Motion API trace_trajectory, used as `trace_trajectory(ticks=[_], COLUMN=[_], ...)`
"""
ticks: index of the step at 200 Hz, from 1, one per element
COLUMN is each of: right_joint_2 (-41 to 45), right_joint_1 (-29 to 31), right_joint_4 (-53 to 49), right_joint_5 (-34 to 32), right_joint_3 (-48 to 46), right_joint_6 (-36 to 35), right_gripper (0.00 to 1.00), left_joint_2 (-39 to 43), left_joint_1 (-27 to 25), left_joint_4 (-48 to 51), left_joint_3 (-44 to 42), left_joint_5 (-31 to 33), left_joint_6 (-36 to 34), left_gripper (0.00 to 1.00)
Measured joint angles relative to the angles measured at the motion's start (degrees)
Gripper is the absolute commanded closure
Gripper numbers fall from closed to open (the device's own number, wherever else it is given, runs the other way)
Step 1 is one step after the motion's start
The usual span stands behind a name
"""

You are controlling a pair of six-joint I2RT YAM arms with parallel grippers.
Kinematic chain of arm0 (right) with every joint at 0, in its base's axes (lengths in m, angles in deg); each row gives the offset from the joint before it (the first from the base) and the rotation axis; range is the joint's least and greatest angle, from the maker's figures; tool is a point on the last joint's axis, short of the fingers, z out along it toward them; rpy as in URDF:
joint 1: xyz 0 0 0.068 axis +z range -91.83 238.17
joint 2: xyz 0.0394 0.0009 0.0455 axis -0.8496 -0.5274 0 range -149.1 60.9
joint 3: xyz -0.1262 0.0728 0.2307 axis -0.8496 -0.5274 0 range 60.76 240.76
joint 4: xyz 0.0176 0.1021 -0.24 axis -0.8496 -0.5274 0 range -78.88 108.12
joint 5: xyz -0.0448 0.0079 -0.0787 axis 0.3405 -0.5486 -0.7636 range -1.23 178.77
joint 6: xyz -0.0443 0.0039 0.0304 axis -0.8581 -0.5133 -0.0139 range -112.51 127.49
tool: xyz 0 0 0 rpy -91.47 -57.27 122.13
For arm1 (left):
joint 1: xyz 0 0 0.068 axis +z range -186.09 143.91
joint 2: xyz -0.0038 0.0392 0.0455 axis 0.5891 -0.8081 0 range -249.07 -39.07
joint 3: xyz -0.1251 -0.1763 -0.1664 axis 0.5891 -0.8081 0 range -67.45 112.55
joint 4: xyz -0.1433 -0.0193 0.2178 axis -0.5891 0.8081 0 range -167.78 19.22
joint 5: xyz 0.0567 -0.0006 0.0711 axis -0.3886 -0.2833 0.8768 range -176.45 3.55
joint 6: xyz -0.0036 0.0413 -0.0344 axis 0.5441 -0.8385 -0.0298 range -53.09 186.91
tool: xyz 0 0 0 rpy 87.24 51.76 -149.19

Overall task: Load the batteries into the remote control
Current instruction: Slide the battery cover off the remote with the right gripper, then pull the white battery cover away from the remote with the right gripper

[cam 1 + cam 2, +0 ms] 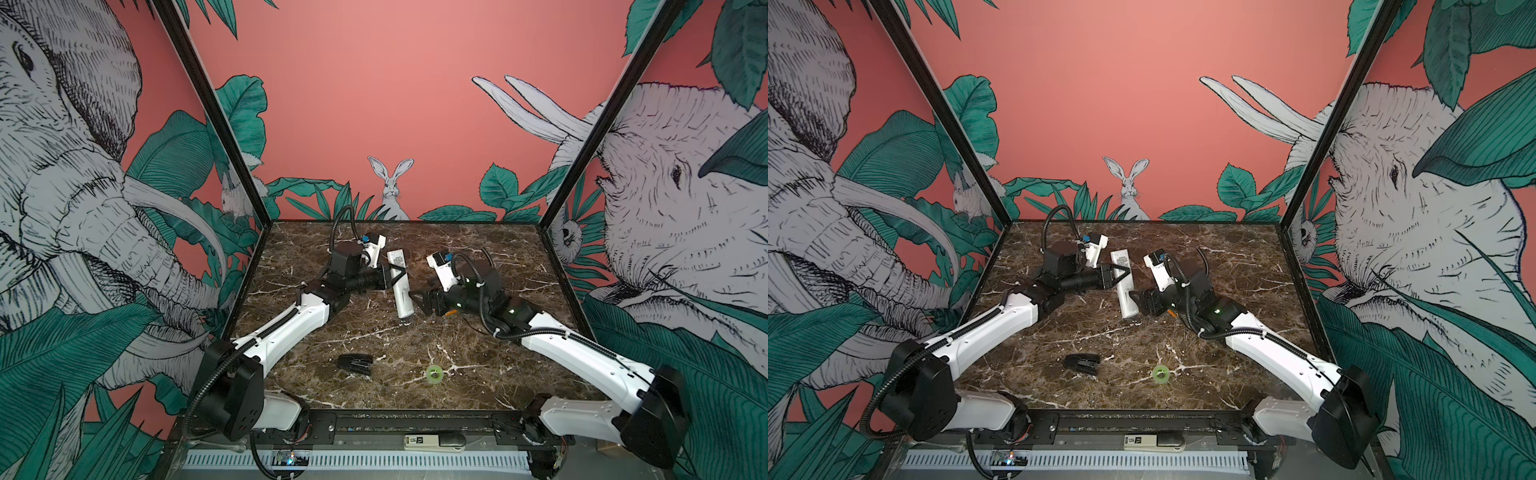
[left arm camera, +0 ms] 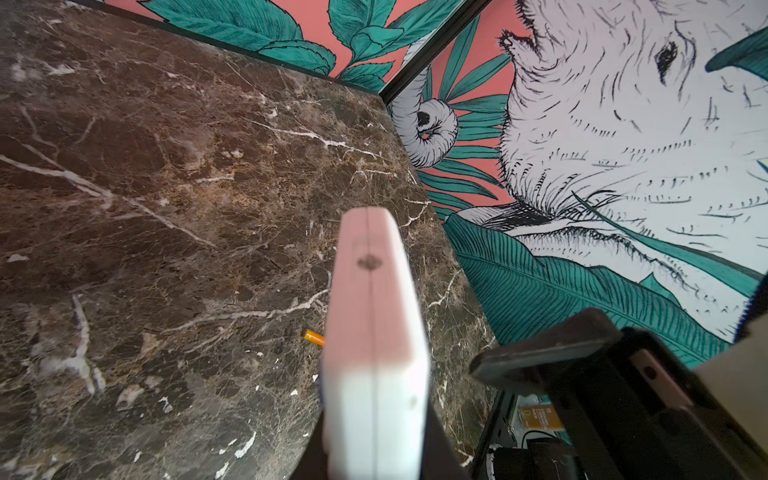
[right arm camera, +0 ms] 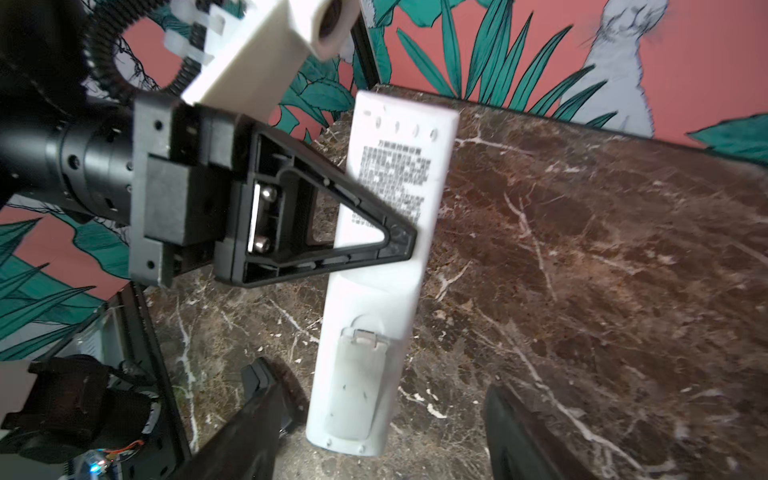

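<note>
The white remote control lies back up, showing printed text and a cover panel at its near end. My left gripper is shut on the remote control around mid-length, reaching in from the left; in the left wrist view the remote fills the space between the jaws. My right gripper is open, one finger on each side of the remote's near end, touching nothing. One orange battery lies on the marble to the right of the remote, beneath my right wrist.
A black stapler and a green tape ring lie on the front half of the marble table. Patterned walls close in the back and both sides. A black rail runs along the front edge.
</note>
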Motion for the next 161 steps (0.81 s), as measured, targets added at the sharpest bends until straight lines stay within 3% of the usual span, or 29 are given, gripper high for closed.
trace_trajectory(ticks=[161], right_joint_2=[-9.92], right_joint_1=[-0.35], right_joint_4=[2.64], right_joint_5=[4.52], right_joint_3=[3.17], right_joint_6=[2.45], right_gripper=[0.34], left_joint_2=[0.09], left_joint_1=[0.00], left_joint_4=[1.86], left_joint_3=[0.00], left_joint_5=[2.08], left_joint_6=[-1.03], left_gripper=[1.00])
